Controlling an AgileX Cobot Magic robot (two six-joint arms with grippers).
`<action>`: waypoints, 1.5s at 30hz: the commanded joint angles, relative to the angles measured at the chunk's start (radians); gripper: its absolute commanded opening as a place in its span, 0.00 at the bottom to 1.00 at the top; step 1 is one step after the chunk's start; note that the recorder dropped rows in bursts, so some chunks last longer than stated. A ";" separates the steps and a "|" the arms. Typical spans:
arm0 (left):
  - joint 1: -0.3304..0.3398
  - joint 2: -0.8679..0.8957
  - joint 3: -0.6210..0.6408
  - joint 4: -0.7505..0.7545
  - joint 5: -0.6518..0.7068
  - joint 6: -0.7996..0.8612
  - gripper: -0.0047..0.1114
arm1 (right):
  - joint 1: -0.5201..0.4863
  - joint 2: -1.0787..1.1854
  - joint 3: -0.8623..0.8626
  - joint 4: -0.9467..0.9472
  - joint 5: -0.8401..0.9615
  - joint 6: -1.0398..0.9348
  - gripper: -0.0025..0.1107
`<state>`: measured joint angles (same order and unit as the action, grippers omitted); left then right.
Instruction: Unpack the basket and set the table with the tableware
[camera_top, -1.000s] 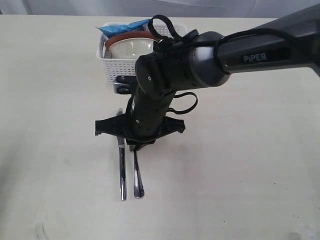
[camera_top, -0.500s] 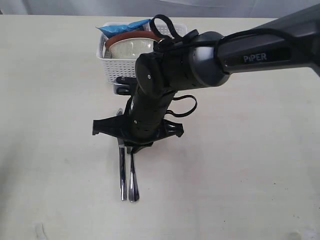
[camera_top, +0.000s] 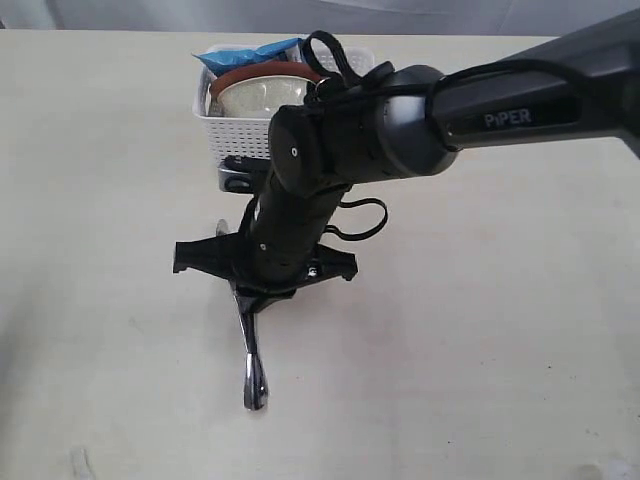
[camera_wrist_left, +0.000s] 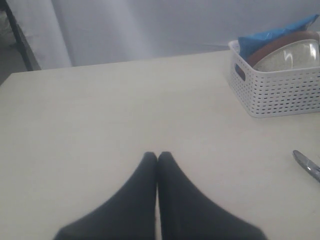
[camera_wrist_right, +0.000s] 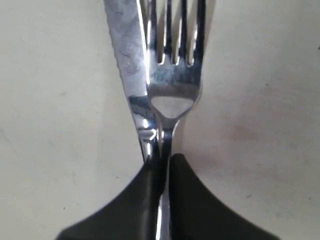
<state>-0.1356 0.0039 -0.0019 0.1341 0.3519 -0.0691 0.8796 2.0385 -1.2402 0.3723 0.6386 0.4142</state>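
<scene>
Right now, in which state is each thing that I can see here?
Left pincer, shut, empty.
Right pincer, shut on the fork.
Knife, flat on the table, touching the fork.
Basket, upright, holding bowl, plate, blue packet.

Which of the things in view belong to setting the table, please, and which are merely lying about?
Part of the job:
- basket
- fork, gripped in the right arm's jaws
- knife, beside the fork
- bowl, in the basket
- brown-red plate, in the basket
- table

Just lying about:
- blue snack packet, in the basket
</scene>
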 joint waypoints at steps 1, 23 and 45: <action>-0.003 -0.004 0.002 0.000 -0.009 0.001 0.04 | -0.019 0.002 -0.003 -0.014 0.002 -0.060 0.02; -0.003 -0.004 0.002 0.000 -0.009 0.001 0.04 | -0.021 0.059 -0.061 -0.010 0.074 -0.028 0.02; -0.003 -0.004 0.002 0.000 -0.009 0.001 0.04 | -0.001 0.059 -0.061 0.093 0.017 0.056 0.02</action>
<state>-0.1356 0.0039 -0.0019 0.1341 0.3519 -0.0691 0.8792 2.0904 -1.3025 0.4714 0.6501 0.4664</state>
